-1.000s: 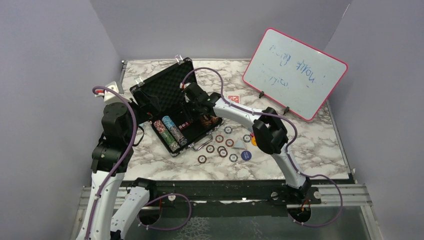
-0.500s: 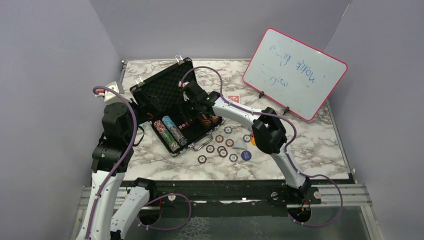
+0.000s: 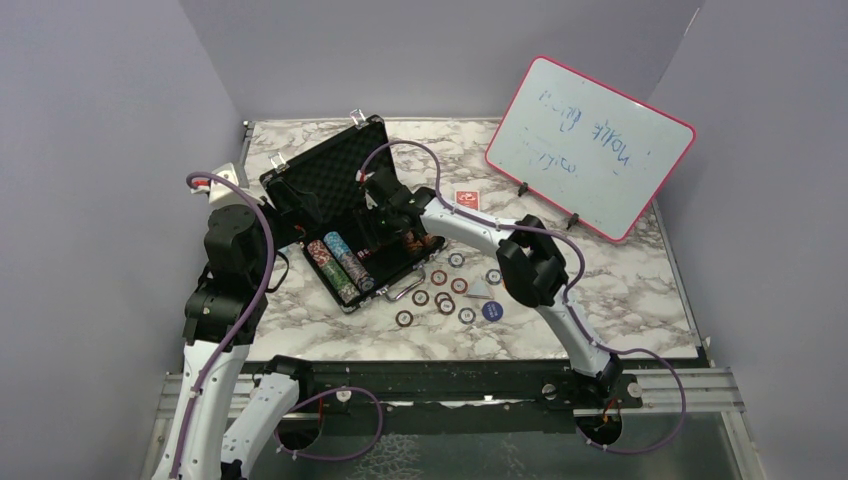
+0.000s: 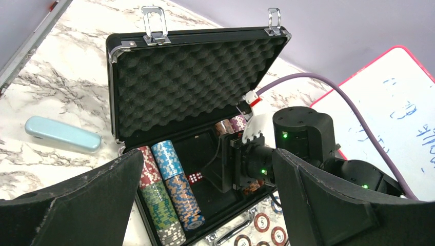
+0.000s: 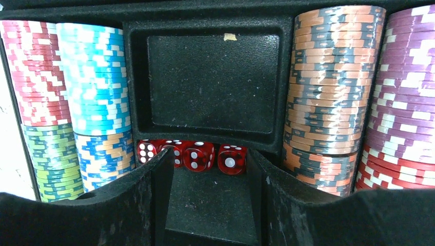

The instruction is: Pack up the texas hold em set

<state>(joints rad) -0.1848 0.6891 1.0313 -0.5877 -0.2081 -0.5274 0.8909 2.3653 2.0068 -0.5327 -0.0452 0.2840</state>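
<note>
Right gripper (image 5: pixel 205 171), jaws parted and empty, above the red dice (image 5: pixel 197 156) inside the briefcase (image 3: pixel 325 175); red card deck (image 3: pixel 467 198) lies right of the briefcase, on this arm's side.

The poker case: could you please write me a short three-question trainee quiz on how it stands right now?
1. True or false: the case lid is shut.
2. The red dice lie: A on the table; B inside the case; C in a gripper.
3. Which gripper reaches into the case?
Key: 1 false; 2 B; 3 the right gripper.
</note>
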